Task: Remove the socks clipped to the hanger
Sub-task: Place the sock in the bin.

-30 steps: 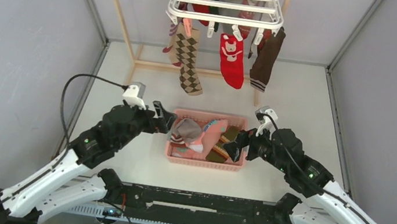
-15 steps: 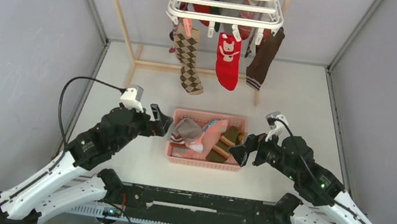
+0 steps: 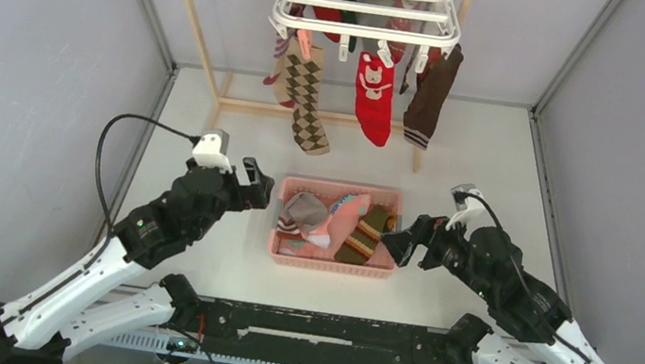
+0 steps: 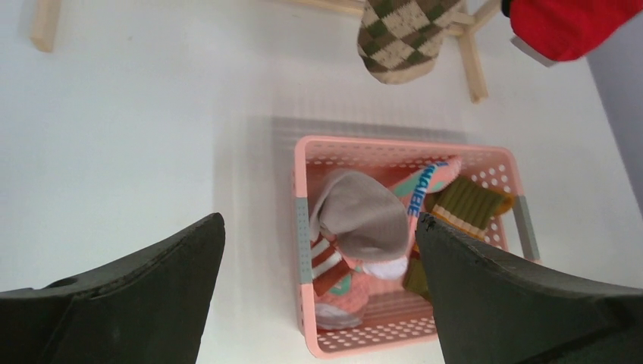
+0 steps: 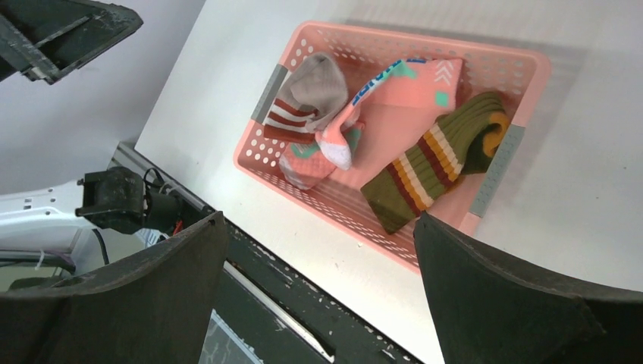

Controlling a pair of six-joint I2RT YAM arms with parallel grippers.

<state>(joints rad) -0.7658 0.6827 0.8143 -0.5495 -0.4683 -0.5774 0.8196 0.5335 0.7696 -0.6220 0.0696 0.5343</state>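
White tabletop: hanger at 12 o'clock, socks clipped, rear row unclear. Left gripper, right gripper stand wide, empty.

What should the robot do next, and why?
Probably raise the left gripper toward the argyle sock. It and the right gripper hang open and empty beside the pink basket, and that sock, on the left arm's side, is clipped to the hanger.
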